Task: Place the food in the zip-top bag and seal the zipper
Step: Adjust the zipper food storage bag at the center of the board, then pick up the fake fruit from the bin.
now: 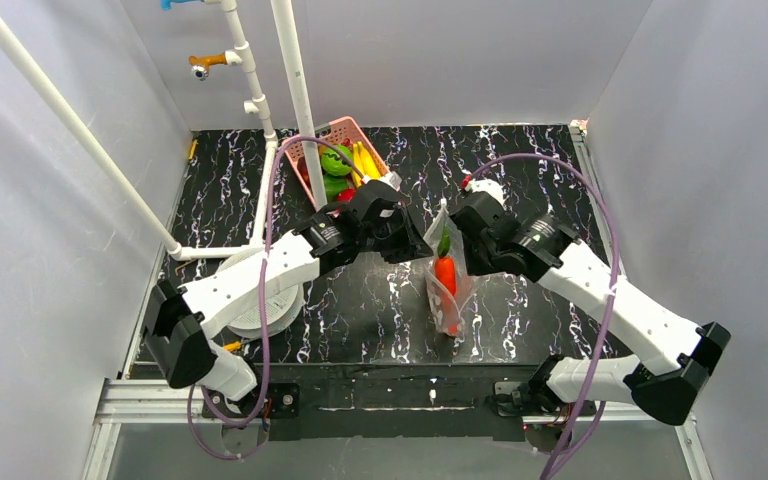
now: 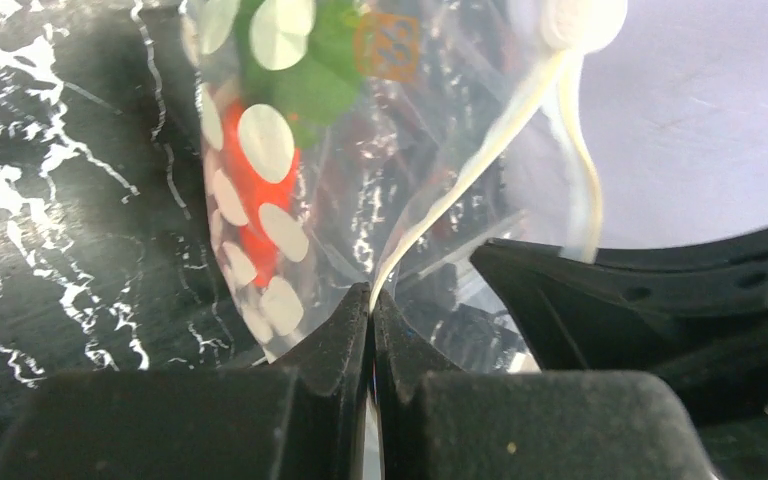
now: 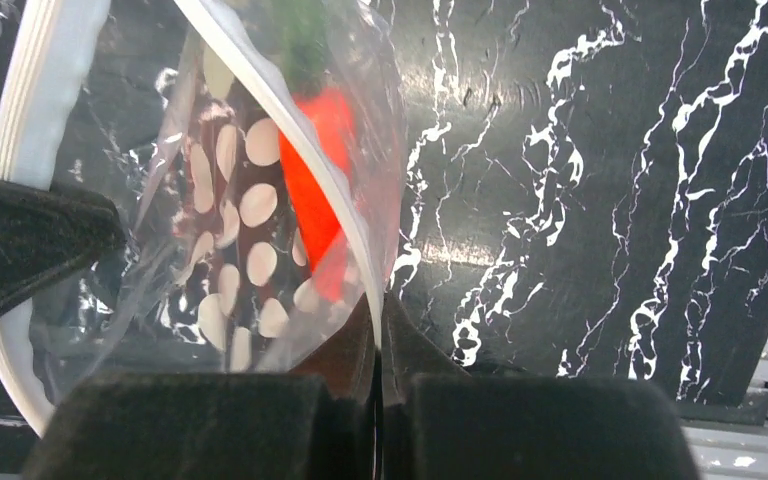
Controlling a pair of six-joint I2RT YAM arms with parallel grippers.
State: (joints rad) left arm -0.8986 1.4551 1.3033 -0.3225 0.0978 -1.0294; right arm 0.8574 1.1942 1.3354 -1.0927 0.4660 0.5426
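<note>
The clear zip-top bag [image 1: 447, 282] with white dots lies mid-table, mouth lifted between both grippers. Inside it is an orange-red carrot [image 1: 445, 273] with a green top. My left gripper [image 1: 422, 238] is shut on the bag's mouth edge; the left wrist view shows its jaws [image 2: 372, 300] pinching the white zipper strip [image 2: 480, 160]. My right gripper [image 1: 457, 238] is shut on the opposite mouth edge; the right wrist view shows its jaws [image 3: 377, 305] clamping the strip [image 3: 290, 130] beside the carrot [image 3: 315, 190]. More food, green pieces [image 1: 335, 162] and a yellow banana [image 1: 365, 160], lies in the pink basket.
The pink basket [image 1: 340, 130] stands at the back, left of centre. White pipes [image 1: 295, 90] rise at the back left. A white round object [image 1: 265, 305] lies under the left arm. The small red and white piece behind the right gripper is its own cable mount.
</note>
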